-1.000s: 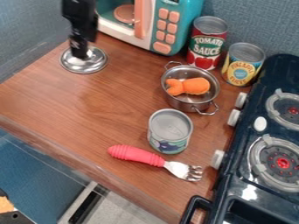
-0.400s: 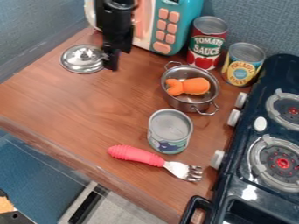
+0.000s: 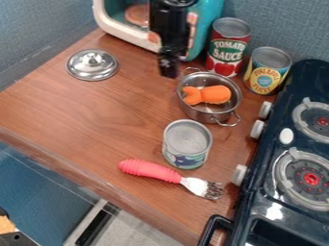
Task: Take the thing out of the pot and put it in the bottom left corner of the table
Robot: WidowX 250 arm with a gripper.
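Observation:
My black gripper (image 3: 169, 69) hangs in front of the toy microwave, just up and left of the pot's rim, touching nothing that I can make out. The steel pot (image 3: 210, 115) stands at the upper right of the wooden table (image 3: 83, 115), its two wire handles at upper left and lower right. Inside the pot lies an orange plush-like thing (image 3: 208, 94) with a forked end towards the left.
A metal lid (image 3: 92, 65) lies at upper left. Behind the pot stand a tomato can (image 3: 227, 46) and a pineapple can (image 3: 267, 70). A grey-topped can (image 3: 187, 144) and a red-handled fork (image 3: 151, 170) are nearer the front. The stove (image 3: 289, 163) borders the right.
The arm and gripper have moved right, from over the lid to beside the pot. The lid, pot and orange thing have kept their places.

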